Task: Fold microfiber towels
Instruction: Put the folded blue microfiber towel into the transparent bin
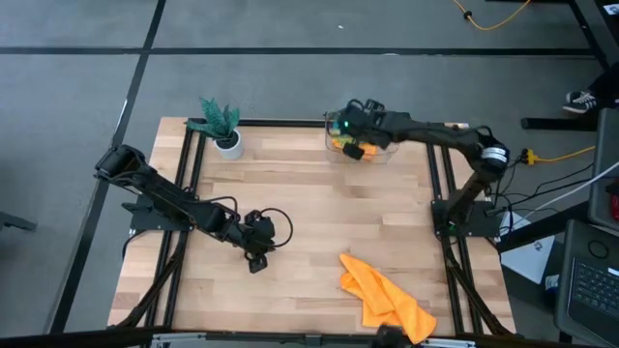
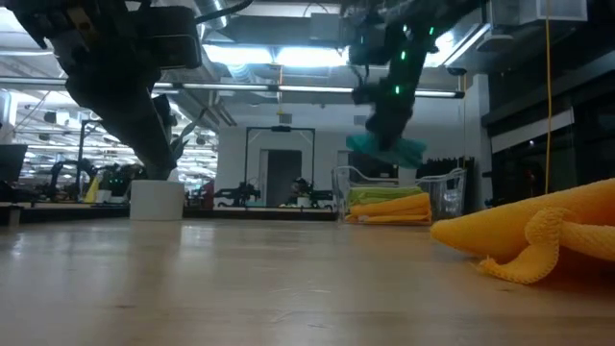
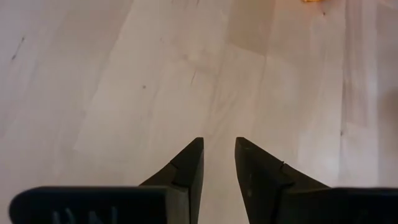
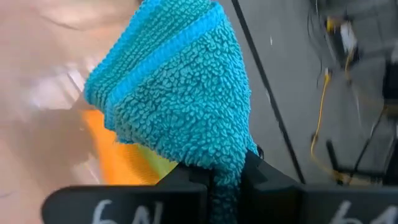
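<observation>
Over bare wood on the left of the light wooden bench (image 1: 309, 208), the left gripper (image 3: 219, 163) is hovering with its fingers slightly parted, gripping nothing. A crumpled orange microfiber towel (image 1: 385, 297) is lying at the near right edge. At the far right, the right gripper (image 2: 386, 139) is pinching a fluffy teal-blue microfiber towel (image 4: 171, 93) above the clear plastic bin (image 2: 452, 197), where folded lime green and orange towels (image 2: 389, 205) are sitting.

1. The wooden desk (image 1: 309, 222) fills the middle of the high view.
2. An orange towel (image 1: 385, 298) lies crumpled at lower right.
3. A clear bin (image 1: 360, 147) sits at the upper edge.
4. A potted plant (image 1: 222, 126) stands upper left.
</observation>
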